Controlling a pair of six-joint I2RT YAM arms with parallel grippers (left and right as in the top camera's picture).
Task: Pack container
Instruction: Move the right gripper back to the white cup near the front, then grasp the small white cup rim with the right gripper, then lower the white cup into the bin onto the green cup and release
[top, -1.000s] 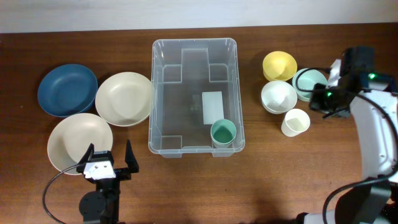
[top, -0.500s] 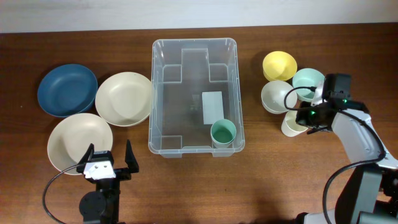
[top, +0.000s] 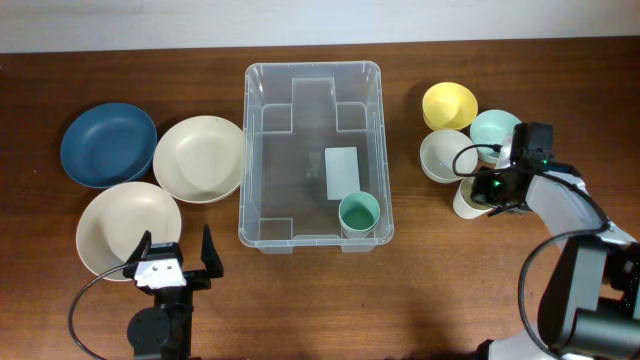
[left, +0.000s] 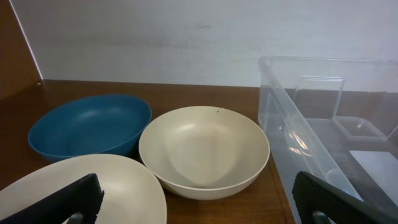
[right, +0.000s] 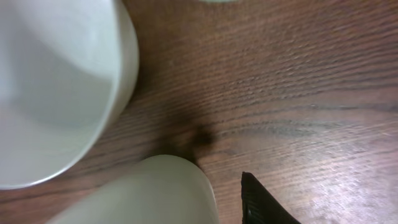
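Observation:
The clear plastic container (top: 262, 150) stands in the middle of the table with a white label on its base and a green cup (top: 358, 213) in its near right corner. Its wall (left: 292, 134) fills the right of the left wrist view. My right gripper (top: 488, 188) hangs low over a cream cup (top: 464, 204). In the right wrist view that cup (right: 149, 193) sits beside one dark fingertip (right: 261, 202), with a gap between them; the other finger is hidden. My left gripper (top: 174, 248) rests open and empty at the front left, its fingers (left: 62, 202) wide apart.
A blue bowl (top: 108, 143) and two cream bowls (top: 200, 158) (top: 125, 228) lie left of the container. A yellow bowl (top: 448, 105), a mint bowl (top: 495, 128) and a white bowl (top: 443, 155) crowd round the right gripper.
My right arm has come straight down onto the cream cup. The left arm has not moved.

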